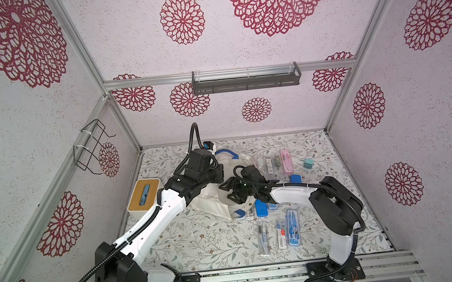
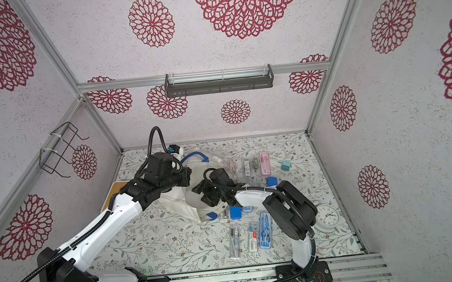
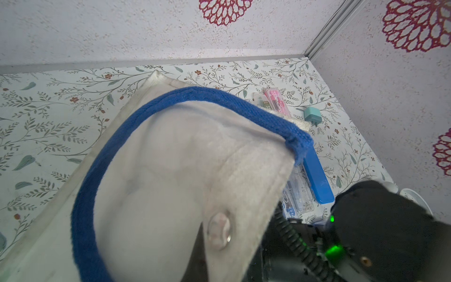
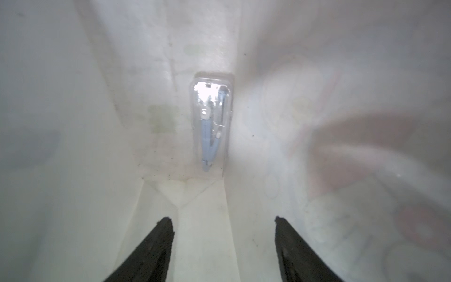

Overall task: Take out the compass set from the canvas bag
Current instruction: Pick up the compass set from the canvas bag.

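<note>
Bag (image 1: pixel 209 202) sat mid-table (image 1: pixel 200 243), mouth turned toward the right arm. Left gripper (image 1: pixel 220 176) was at the upper rim with its jaws pressed together. In the left wrist view the rim, with its blue strap (image 3: pixel 170 97), filled the near field, so it looked to be pinching the fabric and holding the mouth up, though the fingers themselves were mostly hidden. Right gripper (image 4: pixel 220 219) was reaching inside the bag, jaws spread, with only bare lining between them. Compass set (image 4: pixel 211 122), a clear case with a pale blue compass inside, lay against the lining deep in the bag, near the bottom seam. It was straight ahead of the right fingers, well apart from them and untouched. Outside the bag, a pink case (image 1: pixel 286 160), a blue case (image 1: pixel 293 227) and a few more slim cases lay on the table, some just beside the bag; where they came from I could not tell. Judged progress: mouth opened, reach under way and target in sight. Left to do: close the gap, line the jaws across the case's narrow width, pinch it, draw it out through the mouth and set it on the table. The case looked smooth and slippery, and slack lining could get caught in the pinch.
</note>
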Controlling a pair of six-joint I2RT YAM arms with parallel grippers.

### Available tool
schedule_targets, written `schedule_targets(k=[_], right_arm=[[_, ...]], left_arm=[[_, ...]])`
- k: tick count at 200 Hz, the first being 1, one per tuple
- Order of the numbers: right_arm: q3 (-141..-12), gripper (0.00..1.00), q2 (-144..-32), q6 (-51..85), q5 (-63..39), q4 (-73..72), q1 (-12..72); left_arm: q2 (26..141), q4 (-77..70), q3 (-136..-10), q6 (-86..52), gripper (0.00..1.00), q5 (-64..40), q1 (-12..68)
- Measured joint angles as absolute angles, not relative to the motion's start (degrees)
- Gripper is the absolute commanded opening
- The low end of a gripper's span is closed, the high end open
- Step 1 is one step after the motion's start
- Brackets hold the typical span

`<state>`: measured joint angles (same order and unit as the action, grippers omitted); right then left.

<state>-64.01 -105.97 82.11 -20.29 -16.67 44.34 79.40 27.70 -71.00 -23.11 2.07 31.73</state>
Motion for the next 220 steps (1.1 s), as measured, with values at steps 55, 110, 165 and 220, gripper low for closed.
schedule_targets(k=[55, 110, 165, 220], right_arm=[[-69.12, 0.74, -111.20, 84.84, -20.60, -19.64, 45.19], [-77.87, 0.79, -122.54, 89.73, -20.10, -21.37, 46.19], [-80.51, 0.54, -128.33, 93.89, -19.38, -27.70, 45.50], [-80.25, 0.40, -128.35, 94.02, -19.05, -36.73, 42.89]], left_arm=[[79.53, 27.75, -71.31, -23.64, 0.00, -0.38, 31.70], [79.53, 27.75, -71.33, -24.75, 0.00, -2.85, 31.83], [79.53, 28.40, -72.23, -27.75, 0.00, -4.99, 32.03], [79.53, 28.18, -72.29, -29.87, 0.00, -8.01, 32.36]])
